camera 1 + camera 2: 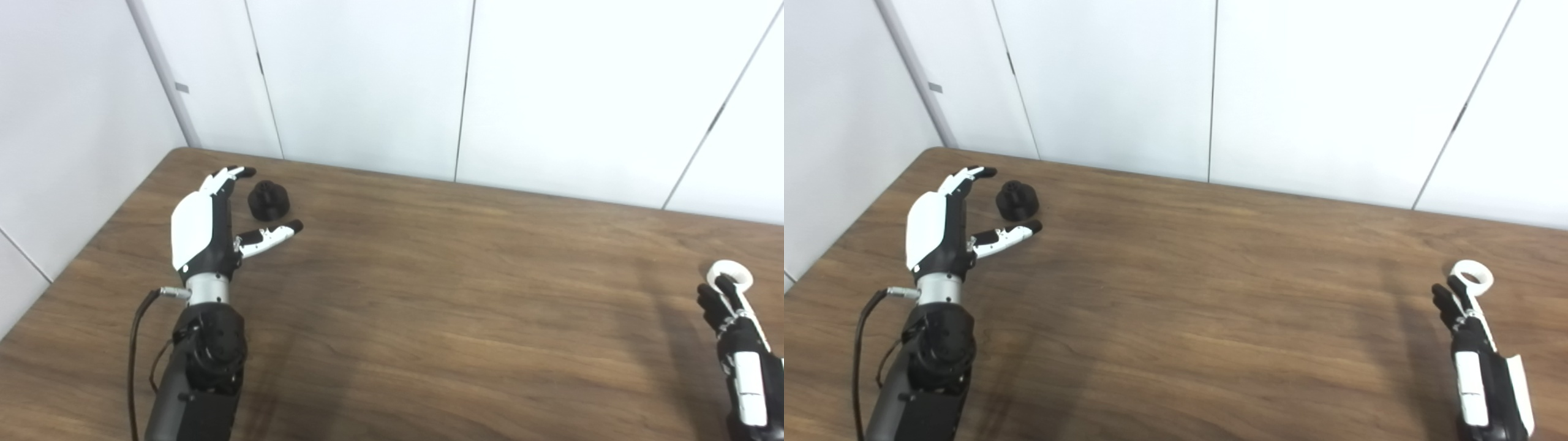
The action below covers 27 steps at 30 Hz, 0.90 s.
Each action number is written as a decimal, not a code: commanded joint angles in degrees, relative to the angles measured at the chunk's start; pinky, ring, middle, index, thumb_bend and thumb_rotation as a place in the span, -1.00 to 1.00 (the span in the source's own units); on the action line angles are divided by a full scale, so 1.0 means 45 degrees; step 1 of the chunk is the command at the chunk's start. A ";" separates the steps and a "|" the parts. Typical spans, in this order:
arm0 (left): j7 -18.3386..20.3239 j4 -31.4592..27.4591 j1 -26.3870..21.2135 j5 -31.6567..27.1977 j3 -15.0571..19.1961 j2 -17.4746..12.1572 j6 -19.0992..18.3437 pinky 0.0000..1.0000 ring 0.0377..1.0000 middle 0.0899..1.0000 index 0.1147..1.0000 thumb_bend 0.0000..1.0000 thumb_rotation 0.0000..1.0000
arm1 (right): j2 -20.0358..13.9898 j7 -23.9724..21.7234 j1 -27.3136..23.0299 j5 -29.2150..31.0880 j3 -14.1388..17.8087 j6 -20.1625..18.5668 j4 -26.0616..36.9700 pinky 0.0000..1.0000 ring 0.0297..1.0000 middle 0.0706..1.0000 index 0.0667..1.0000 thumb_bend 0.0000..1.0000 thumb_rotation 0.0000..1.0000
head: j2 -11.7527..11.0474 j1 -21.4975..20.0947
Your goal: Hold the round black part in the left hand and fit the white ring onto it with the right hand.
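The round black part point(267, 200) stands on the table at the far left. My left hand point(208, 226) lies open beside it, fingers stretched past its left side and the thumb just in front of it, not gripping it. At the far right the white ring point(716, 271) lies flat on the table. My right hand point(1470, 331) reaches up to it from the near side with its fingers extended. One fingertip overlaps the ring's near rim, and the ring is not lifted.
The brown wooden table point(429, 275) runs back to white wall panels point(367, 79). A black cable point(136, 343) hangs from the left wrist. The ring sits near the picture's right edge.
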<state>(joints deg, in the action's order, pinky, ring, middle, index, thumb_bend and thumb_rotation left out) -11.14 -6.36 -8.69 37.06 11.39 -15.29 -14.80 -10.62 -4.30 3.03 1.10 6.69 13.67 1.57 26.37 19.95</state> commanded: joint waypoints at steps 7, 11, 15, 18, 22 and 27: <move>-0.0281 0.1407 -0.1341 0.0025 -0.0184 -0.1072 -0.0010 1.00 0.87 0.74 0.55 0.83 -0.47 | 0.0135 -0.0287 0.0676 0.0450 -0.0206 0.0167 -0.1134 0.99 0.91 0.86 0.91 -0.05 1.00 | 0.0051 -0.0055; -0.0356 0.2280 -0.1784 -0.0028 -0.0354 -0.1451 0.0063 1.00 0.88 0.75 0.55 0.83 -0.43 | 0.0131 -0.0450 0.0623 0.0826 -0.0170 0.0307 -0.1374 1.00 0.93 0.88 0.93 -0.02 1.00 | 0.0061 -0.0069; -0.0264 0.3273 -0.2378 -0.0200 -0.0455 -0.1652 -0.0214 1.00 0.88 0.76 0.56 0.84 -0.42 | 0.0100 -0.0729 0.0573 0.1252 -0.0166 0.0439 -0.1570 1.00 0.93 0.87 0.92 -0.04 1.00 | 0.0032 -0.0088; -0.0238 0.3974 -0.2753 -0.0393 -0.0561 -0.1819 -0.0245 1.00 0.89 0.78 0.57 0.83 -0.42 | 0.0054 -0.0815 0.0543 0.1328 -0.0166 0.0544 -0.1727 1.00 0.93 0.87 0.93 -0.01 1.00 | 0.0030 -0.0117; -0.0271 0.4871 -0.3241 -0.0563 -0.0788 -0.2090 -0.0254 1.00 0.90 0.79 0.59 0.84 -0.39 | 0.0101 -0.0687 0.0559 0.1156 -0.0148 0.0541 -0.1692 1.00 0.91 0.86 0.91 0.01 1.00 | 0.0043 -0.0170; -0.0042 0.5629 -0.3777 -0.0659 -0.1164 -0.2397 -0.0579 1.00 0.94 0.82 0.63 0.85 -0.34 | 0.0111 -0.0732 0.0592 0.1181 -0.0174 0.0525 -0.1657 1.00 0.91 0.86 0.92 0.00 1.00 | 0.0061 -0.0255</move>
<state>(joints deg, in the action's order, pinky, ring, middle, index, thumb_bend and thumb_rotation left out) -10.94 19.58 -22.22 33.67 6.54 -23.71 -17.28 -11.53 -7.55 2.15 6.09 6.60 15.04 -0.09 26.63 18.72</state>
